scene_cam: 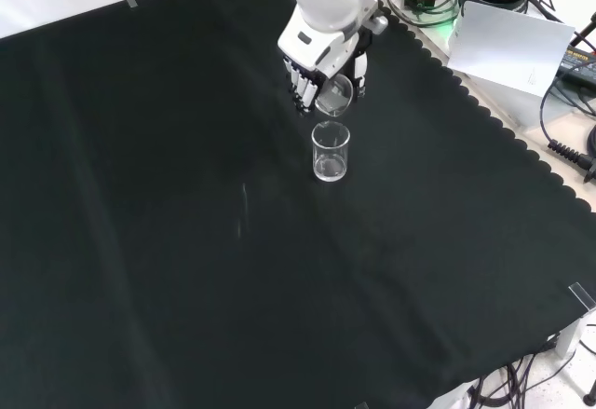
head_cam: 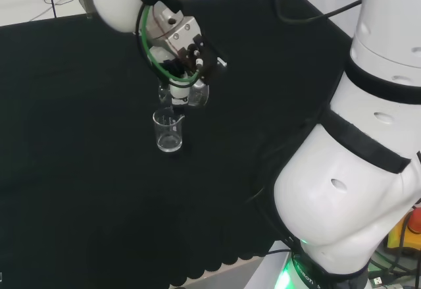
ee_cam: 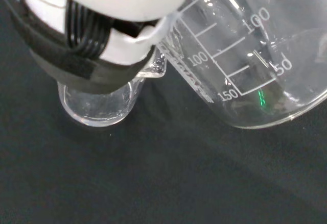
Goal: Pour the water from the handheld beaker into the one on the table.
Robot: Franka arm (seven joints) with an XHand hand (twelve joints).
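The black cloth covers the whole bench under the hand. The hand hangs above it, its fingers curled round the handheld beaker, which is tipped steeply so that its lip points down, I think to let the water run out. Just below the hand stands the beaker on the table, upright, its open mouth under that lip. I cannot tell how much water remains.
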